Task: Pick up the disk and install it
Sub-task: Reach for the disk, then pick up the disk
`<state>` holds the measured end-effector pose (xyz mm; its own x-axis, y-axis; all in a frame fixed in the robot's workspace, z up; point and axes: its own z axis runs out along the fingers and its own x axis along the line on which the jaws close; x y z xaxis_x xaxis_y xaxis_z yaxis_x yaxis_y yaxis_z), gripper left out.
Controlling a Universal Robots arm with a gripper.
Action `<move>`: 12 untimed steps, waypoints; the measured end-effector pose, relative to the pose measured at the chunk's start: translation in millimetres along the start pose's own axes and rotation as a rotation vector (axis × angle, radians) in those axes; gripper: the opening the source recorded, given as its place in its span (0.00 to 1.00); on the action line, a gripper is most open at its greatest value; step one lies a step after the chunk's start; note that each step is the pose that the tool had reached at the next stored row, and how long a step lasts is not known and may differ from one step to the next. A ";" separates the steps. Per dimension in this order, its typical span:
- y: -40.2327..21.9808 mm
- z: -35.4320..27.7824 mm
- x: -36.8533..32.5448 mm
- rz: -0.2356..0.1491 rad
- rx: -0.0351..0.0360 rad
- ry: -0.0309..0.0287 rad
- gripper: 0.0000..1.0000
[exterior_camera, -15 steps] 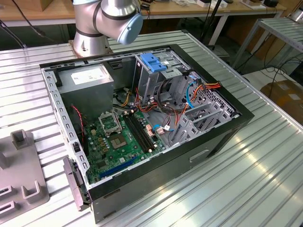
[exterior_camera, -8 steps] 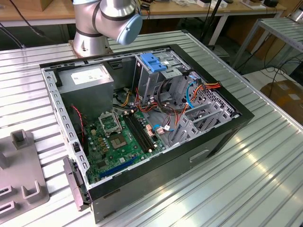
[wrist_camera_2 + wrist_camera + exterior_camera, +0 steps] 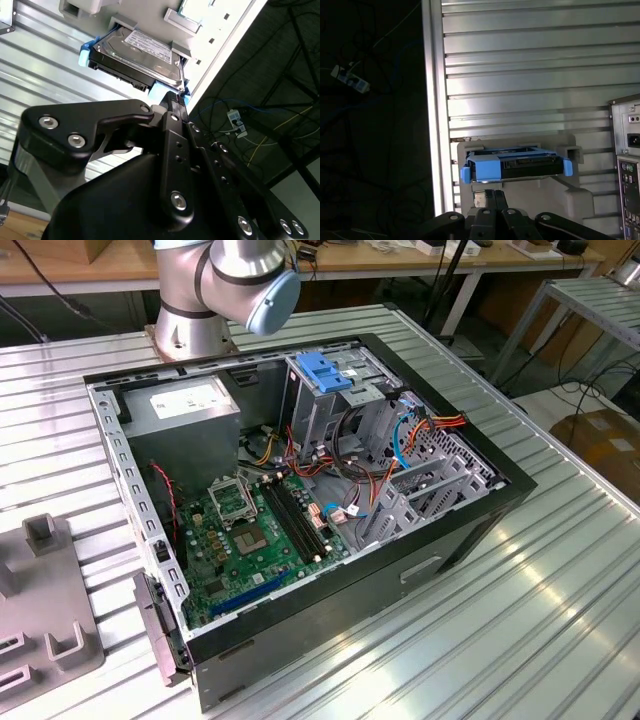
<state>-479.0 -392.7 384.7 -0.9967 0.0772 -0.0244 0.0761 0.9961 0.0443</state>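
Robotics lab or workshop, industrial robot arm point(image 3: 225, 285) mounted on a ribbed aluminium worktable point(image 3: 540, 620), open computer case point(image 3: 300, 490) on it, grey moulded fixture point(image 3: 45, 610) alongside, wooden benches point(image 3: 70, 275) behind, cardboard box point(image 3: 600, 440), cables point(image 3: 598, 390) and power strip point(image 3: 351, 79) on floor.

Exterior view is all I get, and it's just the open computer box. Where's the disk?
Observer: In the second wrist view, the flat silver-grey metal disk with blue plastic rails sits in a pale grey moulded holder.
Operator: Is the hand holding it?
Observer: The black hand is close beside one blue-railed edge; I can't confirm a grip.
Operator: Is that near the box?
Observer: In the first wrist view, the holder stands on the ribbed metal table, by its edge, with the computer box's back panel off to one side.
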 end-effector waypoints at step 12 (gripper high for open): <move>0.0 0.0 0.1 -0.007 -0.0002 0.0002 0.10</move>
<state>-479.1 -392.7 384.7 -0.9972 0.0703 -0.0245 0.0692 0.9966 0.0444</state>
